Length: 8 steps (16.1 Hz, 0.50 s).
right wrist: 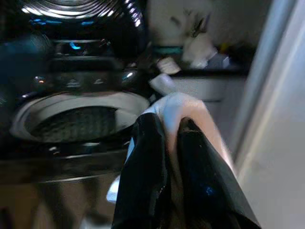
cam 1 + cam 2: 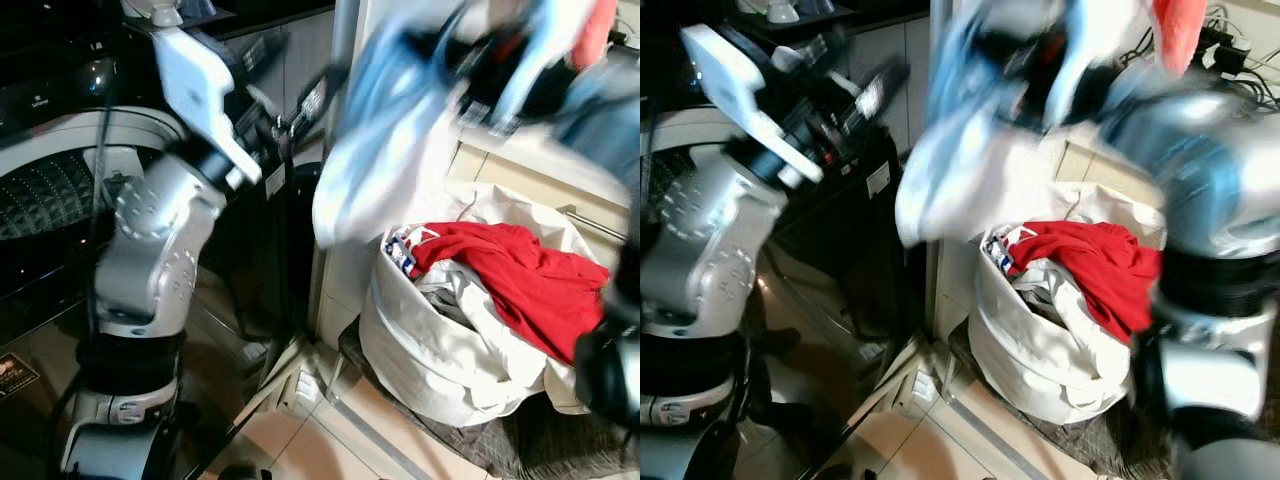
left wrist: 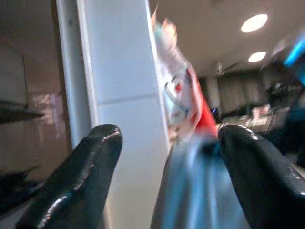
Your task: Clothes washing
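Right tool [image 1: 167, 143]: its two black fingers are pinching together on a pale garment [image 2: 375, 170], the cloth bulging out between the tips in the right wrist view.
Garment: it is hanging in the air from the raised right arm, above and just to the left of the laundry basket [image 2: 430, 350]; soft, thin, white to light blue, blurred.
Left tool [image 3: 167, 181]: its fingers are standing apart with nothing between them; the left arm is rising in front of the washing machine [image 2: 70, 180].
Washing machine: top-loading, dark glossy body, lid up, round pale rim, perforated metal drum [image 1: 76, 121] showing inside; it is standing to the robot's left, well apart from the basket.
Basket: a slumping white fabric tub on a dark grey mat, a crumpled red garment [image 2: 520, 275] lying over its rim on top of white cloth.
Step in hand: judging by the pose, one piece is being carried from basket toward the drum.
Next move: it is calling for a swing left over the open rim, then a release with the cloth fully above the drum so no trailing edge is catching on the rim.
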Tool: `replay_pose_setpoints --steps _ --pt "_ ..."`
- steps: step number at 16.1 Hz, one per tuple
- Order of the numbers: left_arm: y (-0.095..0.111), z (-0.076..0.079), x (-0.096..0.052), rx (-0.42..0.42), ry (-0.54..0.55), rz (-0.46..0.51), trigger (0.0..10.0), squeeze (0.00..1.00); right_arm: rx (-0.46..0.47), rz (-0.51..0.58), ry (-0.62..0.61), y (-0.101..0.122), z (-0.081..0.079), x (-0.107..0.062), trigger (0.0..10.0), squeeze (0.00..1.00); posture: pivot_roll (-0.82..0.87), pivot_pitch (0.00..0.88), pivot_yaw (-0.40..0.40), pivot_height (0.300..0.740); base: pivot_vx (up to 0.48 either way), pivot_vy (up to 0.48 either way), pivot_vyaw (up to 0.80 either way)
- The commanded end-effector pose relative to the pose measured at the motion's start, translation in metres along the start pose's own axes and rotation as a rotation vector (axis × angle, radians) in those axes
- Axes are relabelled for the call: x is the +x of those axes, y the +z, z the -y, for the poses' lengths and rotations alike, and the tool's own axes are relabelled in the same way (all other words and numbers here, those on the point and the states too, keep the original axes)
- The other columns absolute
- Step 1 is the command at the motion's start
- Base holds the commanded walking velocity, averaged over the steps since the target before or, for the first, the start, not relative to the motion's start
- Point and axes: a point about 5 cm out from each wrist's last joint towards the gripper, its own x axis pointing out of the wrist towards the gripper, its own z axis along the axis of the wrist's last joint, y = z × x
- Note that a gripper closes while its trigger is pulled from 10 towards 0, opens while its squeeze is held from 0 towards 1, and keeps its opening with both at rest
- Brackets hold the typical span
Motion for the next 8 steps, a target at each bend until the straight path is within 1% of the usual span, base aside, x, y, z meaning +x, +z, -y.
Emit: replay_pose_setpoints --steps 1,2,3,6,7,8 --pt "0.005 0.004 0.003 -0.012 -0.037 0.015 10.0 1.0 -0.011 0.058 0.01 0.009 0.0 -0.002 0.0 0.0 -0.02 0.0 -0.066 0.74 0.0 0.0 0.0" --pt "0.005 0.009 0.002 -0.021 -0.076 0.005 10.0 1.0 0.013 0.072 0.019 0.005 0.0 0.001 0.0 0.0 -0.02 0.0 -0.07 0.74 0.0 0.0 0.0" --pt "-0.005 0.02 -0.002 -0.07 -0.151 -0.055 10.0 1.0 0.061 0.086 0.05 0.001 -0.003 0.004 0.0 0.0 -0.01 0.0 -0.073 0.74 0.0 0.0 0.0" --pt "-0.024 0.036 -0.012 -0.168 -0.229 -0.153 10.0 1.0 0.112 0.111 0.105 0.002 -0.011 0.004 0.0 0.0 -0.01 0.0 -0.073 0.74 0.0 0.0 0.0" --pt "-0.031 0.038 -0.014 -0.165 -0.225 -0.185 10.0 1.0 0.125 0.118 0.126 0.003 -0.015 0.004 0.0 0.0 -0.02 0.0 -0.068 0.74 0.0 0.0 0.0" --pt "-0.037 0.036 -0.014 -0.131 -0.195 -0.205 10.0 1.0 0.135 0.121 0.148 0.003 -0.018 0.003 0.0 0.0 -0.02 0.0 -0.068 0.74 0.0 0.0 0.0"
